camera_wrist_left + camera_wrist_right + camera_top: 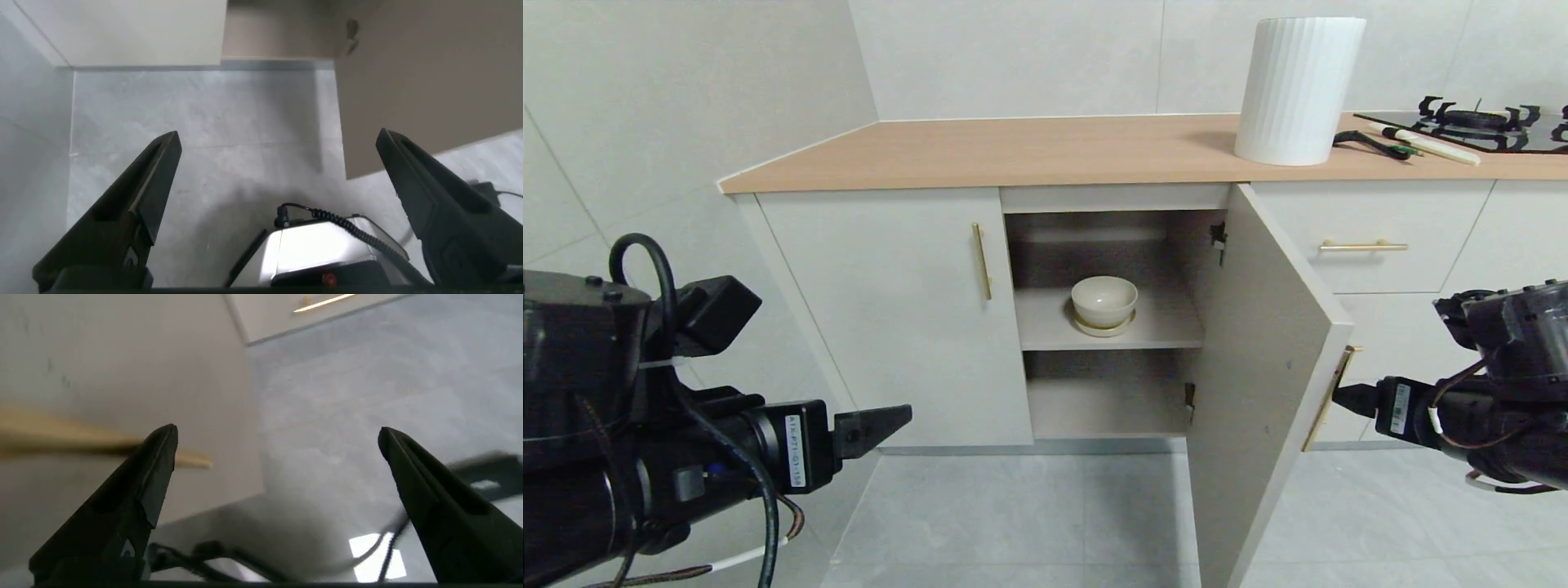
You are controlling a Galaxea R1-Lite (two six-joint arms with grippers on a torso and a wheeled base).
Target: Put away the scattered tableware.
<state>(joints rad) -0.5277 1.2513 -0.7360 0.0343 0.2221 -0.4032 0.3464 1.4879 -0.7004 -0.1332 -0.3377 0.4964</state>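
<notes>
Location of the task's things: a pale glazed bowl [1104, 300] is sitting on a small plate [1103, 328] on the middle shelf [1164, 328] of the open cupboard [1111, 198]. A black-handled tool [1368, 143] and a pale stick-shaped utensil [1437, 149] are lying on the wooden surface [1013, 151], between a tall ribbed white container [1297, 90] and the stove [1494, 122].

Hands: the left hand [278, 140] is hanging low over the tiled floor [1029, 523], fingers spread wide and holding nothing. The right hand [278, 433] is likewise standing apart and empty, just beside the slim brass handle [1329, 398] of the open door [1258, 367]. Whether a finger is touching that handle cannot be told.

Risks, as judged:
- The handle is thin, smooth metal, and a loose or off-centre grip is likely to slip off it.
- The door is a flat matte panel on hinges. A hard push is likely to slam it and jolt the shelf.
- The bowl is round-bottomed and glazed, and the plate beneath is equally slick. A jolt is liable to set it sliding or rocking.
- The two utensils are long and narrow, and they are probably awkward to pinch off a smooth laminate top.
- The container is standing close to them, so a careless reach is liable to knock it.
</notes>
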